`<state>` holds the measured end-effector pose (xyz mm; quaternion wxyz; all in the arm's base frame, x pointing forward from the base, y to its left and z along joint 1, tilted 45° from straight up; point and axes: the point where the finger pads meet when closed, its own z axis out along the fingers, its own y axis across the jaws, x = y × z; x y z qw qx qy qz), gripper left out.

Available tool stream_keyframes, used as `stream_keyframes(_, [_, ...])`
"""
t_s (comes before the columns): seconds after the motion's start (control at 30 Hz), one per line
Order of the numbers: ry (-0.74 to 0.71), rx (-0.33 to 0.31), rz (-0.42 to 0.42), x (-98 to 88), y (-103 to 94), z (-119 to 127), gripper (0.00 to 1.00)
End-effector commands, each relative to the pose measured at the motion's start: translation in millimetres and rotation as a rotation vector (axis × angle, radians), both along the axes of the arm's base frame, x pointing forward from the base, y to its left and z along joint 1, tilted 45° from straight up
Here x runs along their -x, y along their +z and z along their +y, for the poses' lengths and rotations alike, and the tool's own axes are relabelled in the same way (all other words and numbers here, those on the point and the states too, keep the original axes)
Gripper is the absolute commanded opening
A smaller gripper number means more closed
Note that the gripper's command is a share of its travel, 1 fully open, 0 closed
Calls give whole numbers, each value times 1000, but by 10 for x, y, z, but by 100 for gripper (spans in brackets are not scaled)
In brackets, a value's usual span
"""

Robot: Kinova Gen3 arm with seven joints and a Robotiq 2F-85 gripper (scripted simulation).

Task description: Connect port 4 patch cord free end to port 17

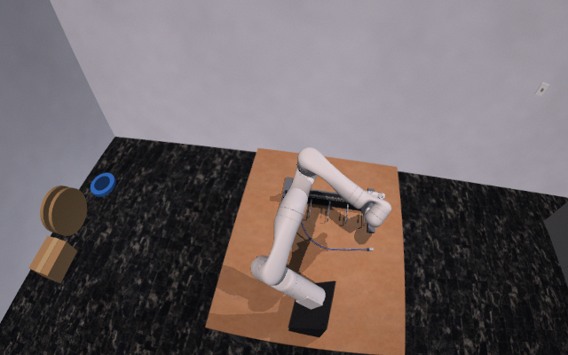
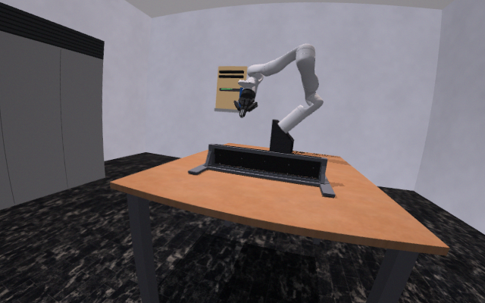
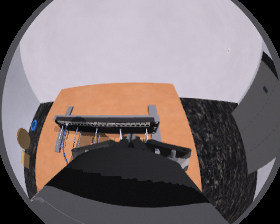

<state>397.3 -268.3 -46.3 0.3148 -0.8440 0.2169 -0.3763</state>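
The dark rack stands on the table; the arm covers parts of it in the top view. The blue cord comes from the rack's left part, curves over the table in front of it, and its free-end plug lies at the right, unplugged. Port 4, port 17 and the number plates are too small to read. My gripper is shut and empty, high above the table and clear of the cord, toward the rack's right part. The arm hides it in the top view.
The wooden table carries the robot's black base near its front edge. Thin metal guides stick out from the rack's front. The free-end plug lies inward from the table's right edge.
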Motion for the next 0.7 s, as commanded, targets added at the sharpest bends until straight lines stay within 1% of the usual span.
stream_keyframes(0.0, [-5, -7, -2, -34, -18, -4, 0])
stream_keyframes(0.07, [-5, -7, -3, -85, -51, 20, 0])
stream_keyframes(0.17, [-5, -7, -3, -208, -131, 79, 0])
stream_keyframes(0.23, [-5, -7, -3, -208, -131, 79, 0])
stream_keyframes(0.57, [-6, -8, -4, -836, -542, 381, 0])
stream_keyframes(0.67, [-6, -8, -4, -985, -639, 453, 0])
